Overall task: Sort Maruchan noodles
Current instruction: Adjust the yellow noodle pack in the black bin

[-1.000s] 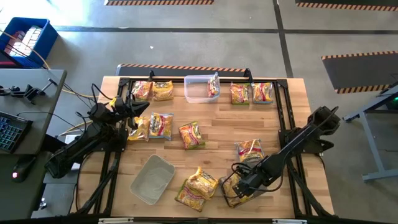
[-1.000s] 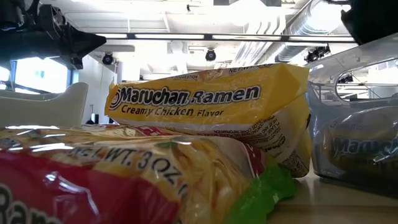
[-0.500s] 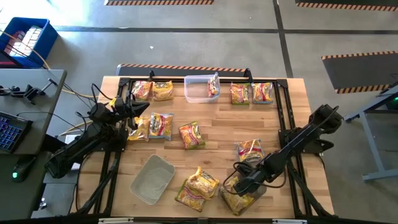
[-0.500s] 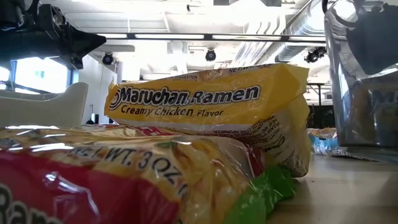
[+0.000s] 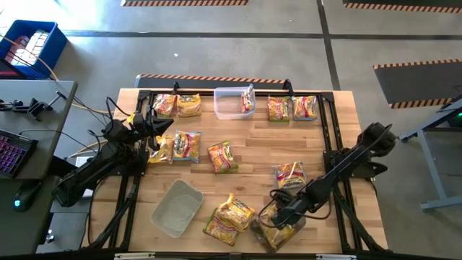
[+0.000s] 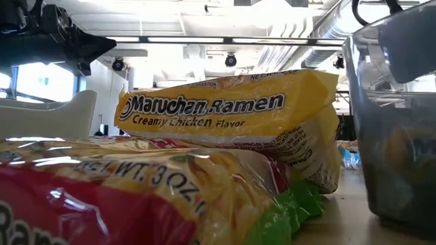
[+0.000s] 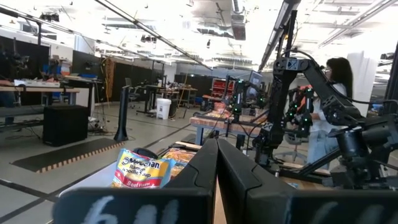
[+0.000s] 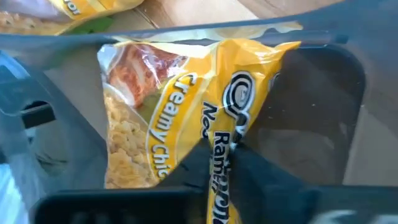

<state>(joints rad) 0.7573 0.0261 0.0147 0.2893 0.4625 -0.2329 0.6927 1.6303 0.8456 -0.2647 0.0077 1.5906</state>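
Several Maruchan noodle packets lie about the table. A yellow Creamy Chicken packet (image 8: 161, 112) lies in a clear tub (image 5: 268, 235) near the table's near edge, right of middle. My right gripper (image 5: 280, 215) reaches down into that tub and is shut on the packet. In the low view the tub (image 6: 398, 136) fills the right side. My left gripper (image 5: 164, 124) waits shut above the table's left side, touching nothing; its own view shows the fingers (image 7: 217, 174) together. My right gripper pinches a raised fold of the yellow packet (image 8: 219, 144), along its printed strip, between its two fingers (image 8: 261, 171). The fingers come slanting down from above into the tub. The packet rests inside the tub, tilted against its wall.
Packets lie along the far edge (image 5: 189, 105) (image 5: 278, 108) (image 5: 304, 107), in the middle (image 5: 186, 146) (image 5: 222, 157) (image 5: 290, 173) and near the front (image 5: 229, 217). A far tub (image 5: 227, 105) holds one packet; another tub (image 5: 177, 207) lies at the near left.
My right gripper has sunk into the near tub, tipped more steeply down and shut on the yellow packet. The tub has slid a little toward the table's near edge and turned; in the low view it has come closer and stands steeper.
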